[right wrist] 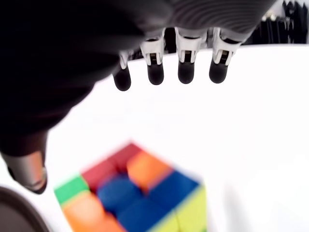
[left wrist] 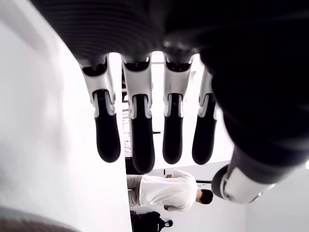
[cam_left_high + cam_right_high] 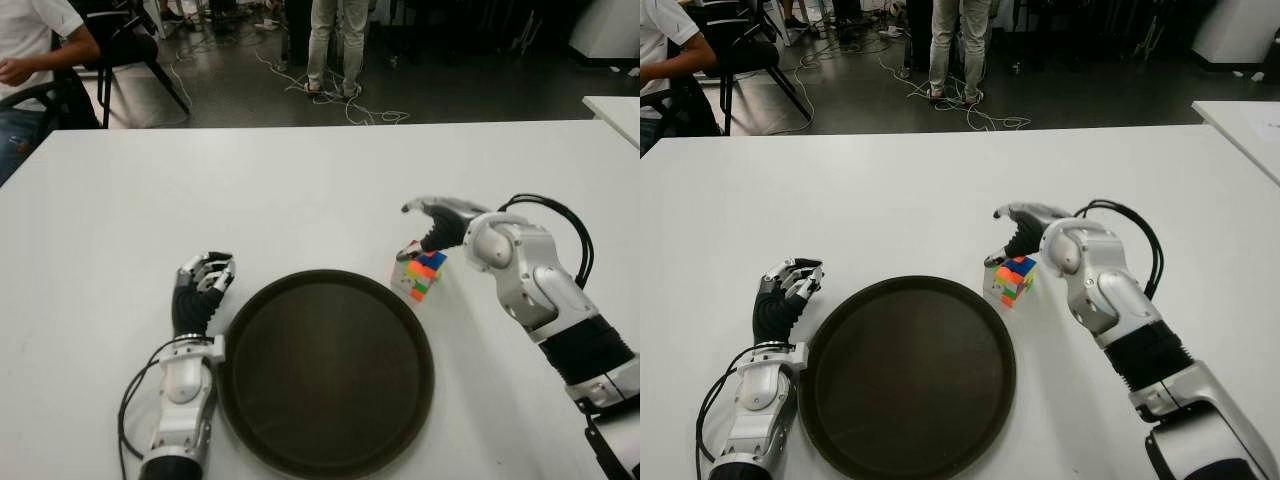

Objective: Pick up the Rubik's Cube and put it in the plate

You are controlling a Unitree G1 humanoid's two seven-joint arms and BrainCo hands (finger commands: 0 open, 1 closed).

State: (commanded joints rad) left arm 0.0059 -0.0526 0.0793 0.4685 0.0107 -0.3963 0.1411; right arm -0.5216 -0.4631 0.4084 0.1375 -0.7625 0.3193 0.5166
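On the white table (image 3: 300,190), just off the dark plate's (image 3: 325,455) right rim, sits the Rubik's Cube (image 3: 421,273). Right robot hand (image 3: 428,228) hovers over it, fingers spread, nothing gripped yet. Left robot hand (image 3: 200,285) idle beside the plate's left rim, fingers loose, empty. Risk: thumb closes off-centre, cube tips or skids against the plate rim. Plenty of bare table behind and right of cube; plate interior free.

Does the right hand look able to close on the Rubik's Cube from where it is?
Probably yes: the right hand hovers open just above the Rubik's Cube, with nothing between them, and the plate lies beside it.
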